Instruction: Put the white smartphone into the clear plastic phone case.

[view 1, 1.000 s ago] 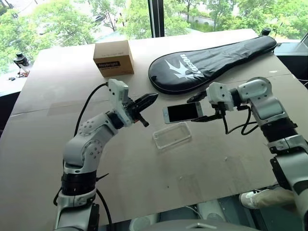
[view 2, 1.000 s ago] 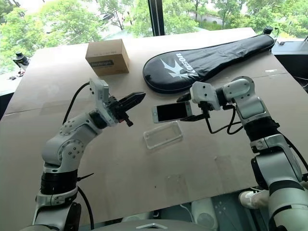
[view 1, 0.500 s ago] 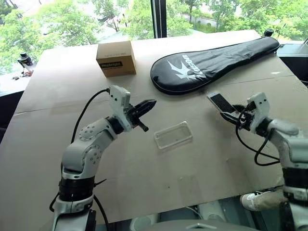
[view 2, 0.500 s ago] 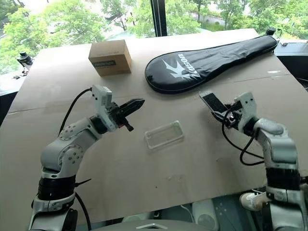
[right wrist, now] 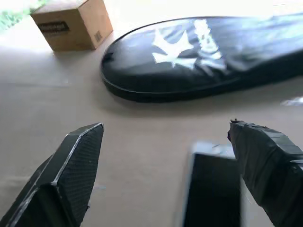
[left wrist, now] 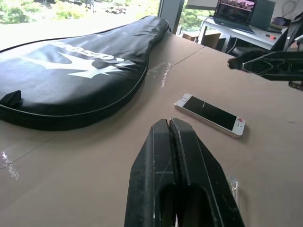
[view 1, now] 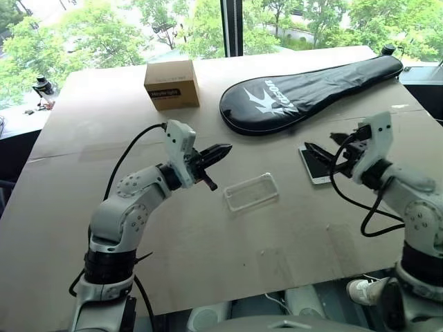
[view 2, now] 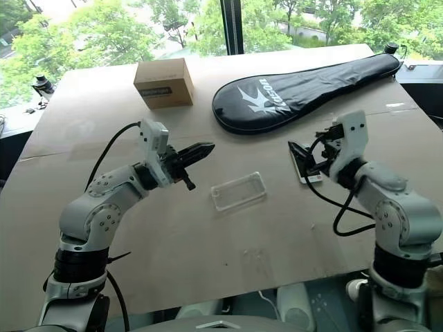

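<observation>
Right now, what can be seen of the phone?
The phone is a slim white rectangle with rounded corners, a glossy black screen and a home button at one end. It lies flat, screen up, on the brown table, apart from the clear case. The right end effector is open just above it, not gripping it.

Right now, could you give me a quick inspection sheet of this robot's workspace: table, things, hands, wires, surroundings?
Surface: brown table, flat, with a few scuffs.
Job's things: white smartphone lying screen up on the table, apart from the clear plastic phone case, which lies empty near the middle.
Clutter: black racket cover and cardboard box at the far side.
Grippers: left gripper shut, holding nothing; right gripper open, over the phone, holding nothing.
Cables: black cables looping along both arms.
Surroundings: windows with trees beyond; a laptop on a desk nearby.
</observation>
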You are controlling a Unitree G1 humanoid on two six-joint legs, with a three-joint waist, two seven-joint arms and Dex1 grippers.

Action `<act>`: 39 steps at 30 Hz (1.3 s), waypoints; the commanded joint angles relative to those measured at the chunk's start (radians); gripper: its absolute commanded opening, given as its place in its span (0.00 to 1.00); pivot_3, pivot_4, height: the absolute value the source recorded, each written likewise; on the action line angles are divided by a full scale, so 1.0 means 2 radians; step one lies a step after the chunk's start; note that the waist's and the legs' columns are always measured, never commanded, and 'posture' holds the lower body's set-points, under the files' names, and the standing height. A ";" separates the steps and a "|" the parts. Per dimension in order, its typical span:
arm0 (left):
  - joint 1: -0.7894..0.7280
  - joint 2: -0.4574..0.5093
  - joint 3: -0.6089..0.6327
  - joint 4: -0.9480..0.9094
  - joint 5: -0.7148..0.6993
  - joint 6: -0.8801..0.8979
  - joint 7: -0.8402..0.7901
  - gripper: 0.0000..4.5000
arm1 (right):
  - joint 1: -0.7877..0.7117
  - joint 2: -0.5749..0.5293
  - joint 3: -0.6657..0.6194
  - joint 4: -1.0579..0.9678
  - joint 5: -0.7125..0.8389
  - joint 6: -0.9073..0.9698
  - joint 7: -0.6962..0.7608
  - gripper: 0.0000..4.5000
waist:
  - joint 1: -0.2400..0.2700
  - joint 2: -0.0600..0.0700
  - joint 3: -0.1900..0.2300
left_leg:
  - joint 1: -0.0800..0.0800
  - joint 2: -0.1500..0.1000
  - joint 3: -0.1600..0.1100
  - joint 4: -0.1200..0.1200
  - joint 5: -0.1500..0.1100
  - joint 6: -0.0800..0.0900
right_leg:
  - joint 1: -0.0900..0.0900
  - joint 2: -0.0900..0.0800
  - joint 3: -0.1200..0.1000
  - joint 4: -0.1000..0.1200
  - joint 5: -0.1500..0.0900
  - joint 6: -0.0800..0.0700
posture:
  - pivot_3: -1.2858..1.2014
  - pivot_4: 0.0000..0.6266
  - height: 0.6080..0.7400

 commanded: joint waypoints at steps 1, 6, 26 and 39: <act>-0.001 -0.006 0.000 -0.018 -0.002 -0.005 0.006 0.00 | -0.058 -0.048 0.124 0.140 -0.115 -0.285 0.119 0.99 | -0.012 0.000 0.000 | 0.001 0.000 0.001 -0.001 0.000 0.000 | 0.000 0.000 0.000 0.000 0.000 0.000 | 0.52 0.24 1.00; 0.024 -0.006 -0.004 -0.050 -0.004 0.001 0.015 0.00 | -0.164 0.012 0.196 0.335 -0.177 -0.442 0.134 0.99 | -0.028 -0.001 0.000 | 0.003 0.003 0.002 -0.001 0.000 0.000 | 0.001 0.003 0.003 0.001 0.000 -0.001 | 0.52 0.24 1.00; 0.051 0.135 -0.056 -0.121 0.019 -0.005 -0.109 0.00 | -0.295 -0.041 0.292 0.651 -0.350 -0.463 0.146 0.99 | 0.010 -0.001 0.000 | 0.001 0.000 -0.004 0.000 0.000 0.000 | 0.004 0.000 -0.002 -0.001 0.000 -0.001 | 0.52 0.24 1.00; 0.036 0.117 -0.071 -0.103 0.022 -0.015 -0.122 0.00 | -0.144 -0.163 0.200 0.407 -0.230 -0.257 0.337 0.99 | 0.026 -0.001 0.000 | -0.001 0.000 -0.009 -0.001 0.000 0.000 | 0.006 -0.001 -0.009 -0.009 0.000 -0.001 | 0.52 0.24 1.00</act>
